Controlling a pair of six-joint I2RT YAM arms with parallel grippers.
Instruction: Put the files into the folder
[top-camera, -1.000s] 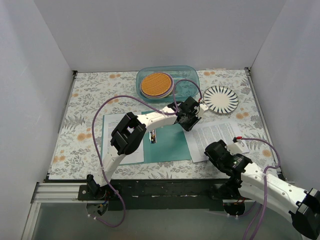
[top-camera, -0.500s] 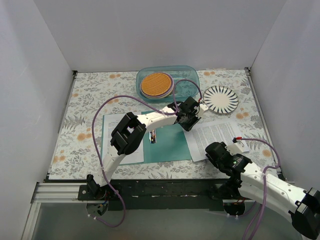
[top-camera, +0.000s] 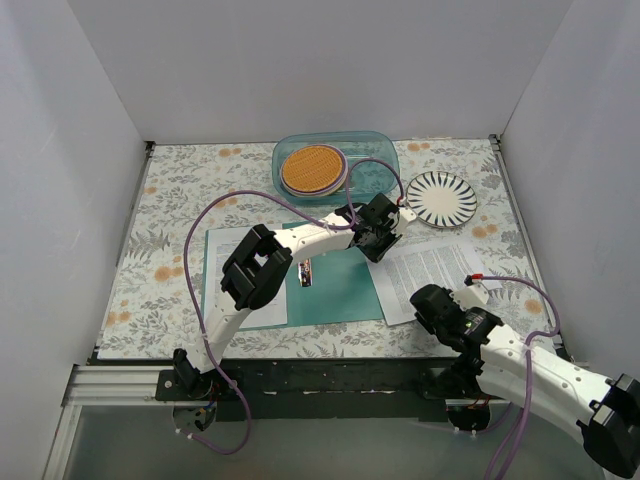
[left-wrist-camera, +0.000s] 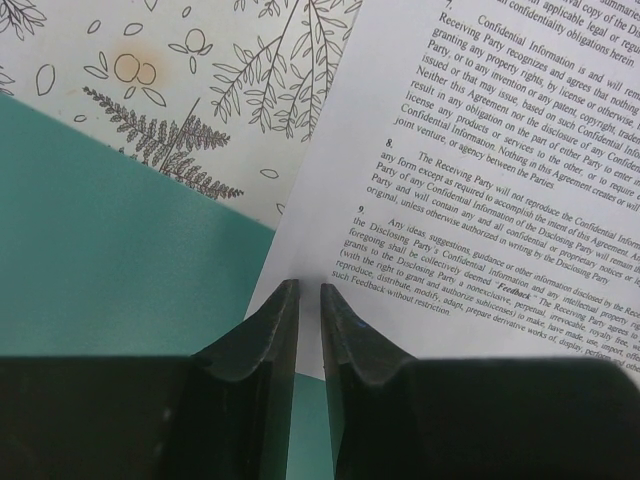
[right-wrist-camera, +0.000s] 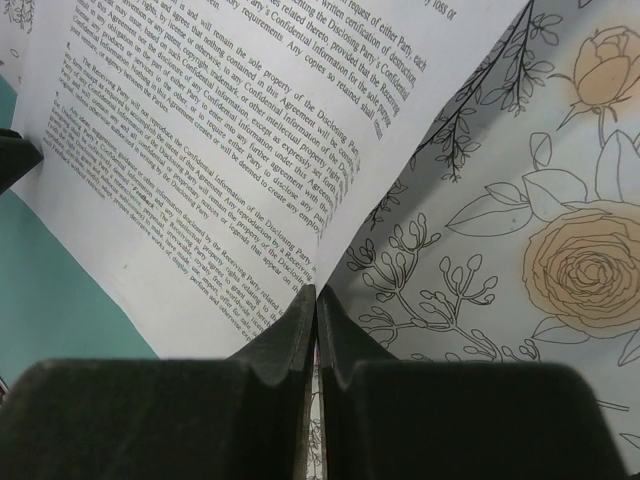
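The teal folder lies open on the flowered table, a white sheet on its left half and a silver clip at the spine. The files, printed white paper, lie at its right edge, overlapping the cover. My left gripper stands over the paper's far left corner; its jaws are all but shut, a thin gap between them and nothing in it. My right gripper is at the paper's near edge, shut on that edge, which rises from the tablecloth into the jaws.
A clear blue container with a round orange mat in it stands at the back. A striped plate sits to its right, just beyond the paper. White walls close in three sides.
My right gripper has closed on the paper's near edge. The left gripper has stayed over the far corner.
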